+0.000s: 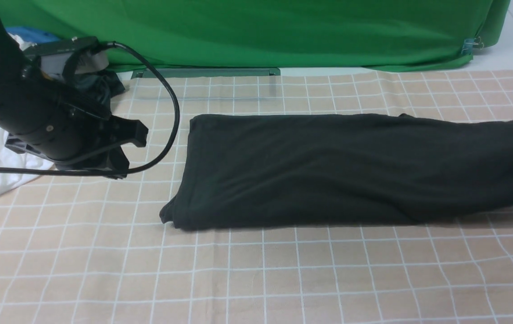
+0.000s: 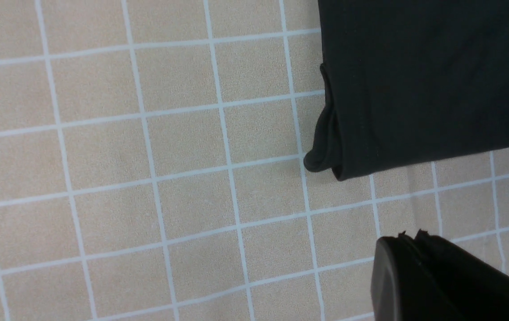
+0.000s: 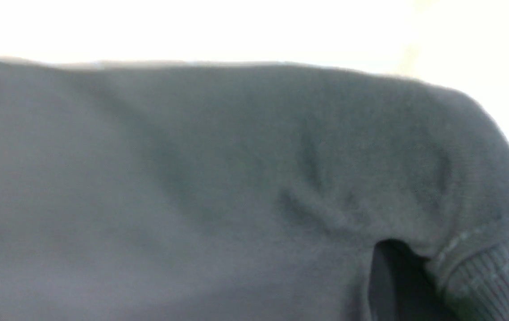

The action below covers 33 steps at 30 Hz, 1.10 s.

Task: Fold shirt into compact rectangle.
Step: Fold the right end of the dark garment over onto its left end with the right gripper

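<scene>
The black shirt [image 1: 328, 166] lies folded into a long strip across the checked tablecloth. Its right end rises toward the right edge of the front view. My left gripper [image 1: 123, 150] hovers left of the strip, shut and empty. In the left wrist view its closed tips [image 2: 408, 236] hang above bare cloth, a little apart from the shirt's near left corner [image 2: 325, 160]. My right arm is outside the front view. In the right wrist view, shirt fabric [image 3: 192, 178] fills the picture and the ribbed collar [image 3: 486, 272] bunches at the right gripper [image 3: 415, 267], which is shut on it.
A heap of white [image 1: 0, 171], blue and dark garments lies at the back left, behind my left arm. A green backdrop [image 1: 238, 31] hangs along the far edge. A black cable [image 1: 175, 117] loops from the left arm. The tablecloth [image 1: 283, 279] stretches in front of the shirt.
</scene>
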Each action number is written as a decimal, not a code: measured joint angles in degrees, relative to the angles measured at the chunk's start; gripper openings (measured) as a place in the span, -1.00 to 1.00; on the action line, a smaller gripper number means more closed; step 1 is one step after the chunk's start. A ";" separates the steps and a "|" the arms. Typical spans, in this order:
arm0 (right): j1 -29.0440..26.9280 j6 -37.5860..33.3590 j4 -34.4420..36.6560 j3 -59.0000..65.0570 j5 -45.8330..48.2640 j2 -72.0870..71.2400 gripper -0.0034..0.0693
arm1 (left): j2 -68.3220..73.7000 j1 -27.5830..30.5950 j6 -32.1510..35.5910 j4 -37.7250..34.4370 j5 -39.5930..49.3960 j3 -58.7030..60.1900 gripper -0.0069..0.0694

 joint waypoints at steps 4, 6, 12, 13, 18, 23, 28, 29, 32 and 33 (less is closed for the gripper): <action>6.37 0.00 5.86 -4.44 0.20 -1.34 -0.67 | -0.12 0.00 0.80 -1.45 0.00 0.00 -0.77; 9.95 0.32 7.65 -6.32 0.26 -1.43 -0.67 | -0.18 0.00 1.22 -2.20 0.06 0.00 -0.77; 23.53 2.42 11.97 -10.67 -1.08 -0.78 -0.67 | -0.18 0.00 2.12 -3.78 0.06 0.00 -0.77; 25.37 2.82 12.41 -11.19 -1.62 -0.42 -0.67 | -0.18 0.00 2.29 -4.10 0.06 0.00 -0.77; 33.93 5.05 16.55 -13.12 -5.24 2.61 -0.67 | -0.18 0.00 3.67 -6.54 0.00 0.00 -0.77; 41.33 7.69 21.81 -13.64 -11.03 8.03 -0.67 | -0.18 0.00 4.74 -7.99 0.00 0.00 -0.77; 45.38 11.59 23.06 -13.64 -16.98 12.23 -0.66 | -0.18 0.00 4.79 -8.05 0.00 0.00 -0.77; 45.98 12.46 23.47 -13.64 -18.65 13.11 -0.66 | -0.18 0.00 4.79 -8.11 0.00 0.00 -0.77; 47.32 14.52 24.56 -13.64 -22.65 15.27 -0.62 | -0.18 0.00 5.13 -8.14 0.00 0.00 -0.77; 47.99 15.49 25.29 -13.64 -24.79 16.54 -0.58 | -0.18 0.00 5.57 -8.14 0.00 0.00 -0.77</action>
